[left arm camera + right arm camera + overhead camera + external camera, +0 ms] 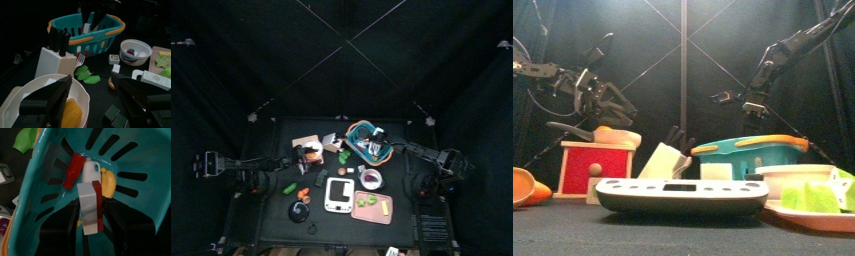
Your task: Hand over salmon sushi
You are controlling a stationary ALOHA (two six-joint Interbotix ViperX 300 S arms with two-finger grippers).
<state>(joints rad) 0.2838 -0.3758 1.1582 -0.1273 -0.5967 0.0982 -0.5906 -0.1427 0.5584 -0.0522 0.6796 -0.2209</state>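
R tool [751, 104] is hanging above the teal plastic basket with the orange rim [747, 155], pointing down into it. Its jaws are standing part shut w/ a block between them: gripped.

The task's thing is raised off the basket floor. It's a white block w/ a red slab along one side [89, 210], which I'm reading as the salmon sushi, tho not 100% sure. Another red, white & yellow cluster [90, 174] is lying just beyond it in the same basket & could be confused w/ it.

Key relation: the sushi is held between R tool's fingertips. Its long axis is running along the gap, not across it. So the jaws are meeting its long sides, a good line-up. Coming move, as I judge it: lift the sushi out of the basket, then carry it toward L tool. Risk: basket wall is near on one side & a jaw may be catching it going up.

L tool [93, 95] is waiting well apart from the basket, jaws fully wide & empty, over the white round plate [40, 82] holding an orange piece [70, 114]. The pale wooden knife block w/ black handles [50, 62] is standing between L tool & the basket. R arm is clearly nearer, so the pick is its job & L is likely receiving. Handover itself not yet started.
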